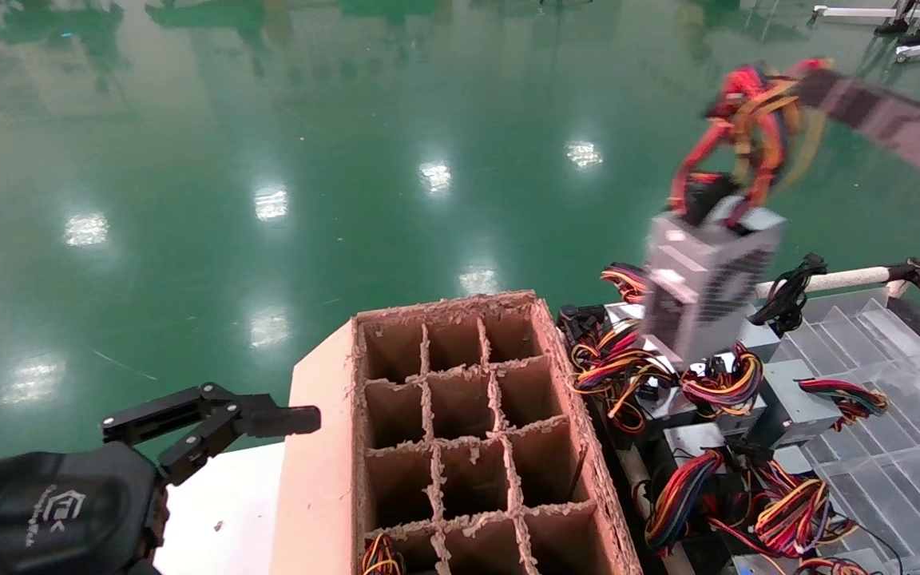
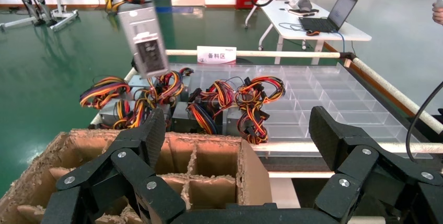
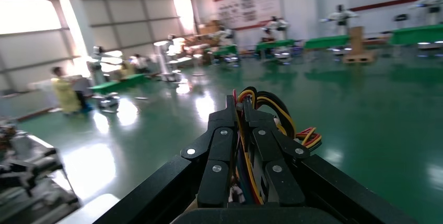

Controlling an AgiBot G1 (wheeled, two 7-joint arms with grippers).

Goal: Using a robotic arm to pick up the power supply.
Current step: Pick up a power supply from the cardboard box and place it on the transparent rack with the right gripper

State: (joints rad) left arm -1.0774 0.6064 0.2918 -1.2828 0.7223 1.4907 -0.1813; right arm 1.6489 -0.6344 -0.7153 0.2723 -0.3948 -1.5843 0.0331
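A grey metal power supply [image 1: 703, 283] hangs in the air above the pile at the right, dangling from its red, yellow and orange wire bundle [image 1: 755, 120]. My right gripper [image 1: 807, 84] is shut on that bundle; in the right wrist view the wires [image 3: 245, 130] run pinched between the closed fingers. The same power supply [image 2: 143, 38] shows high up in the left wrist view. My left gripper [image 1: 268, 415] stays low at the left beside the cardboard box, its fingers [image 2: 154, 135] spread wide with nothing between them.
A brown cardboard box with divider cells [image 1: 468, 431] stands in front. Right of it lies a pile of other power supplies with coloured wires [image 1: 691, 415] on a clear compartment tray [image 1: 883, 447] with a white rail [image 1: 843, 278]. Green floor lies beyond.
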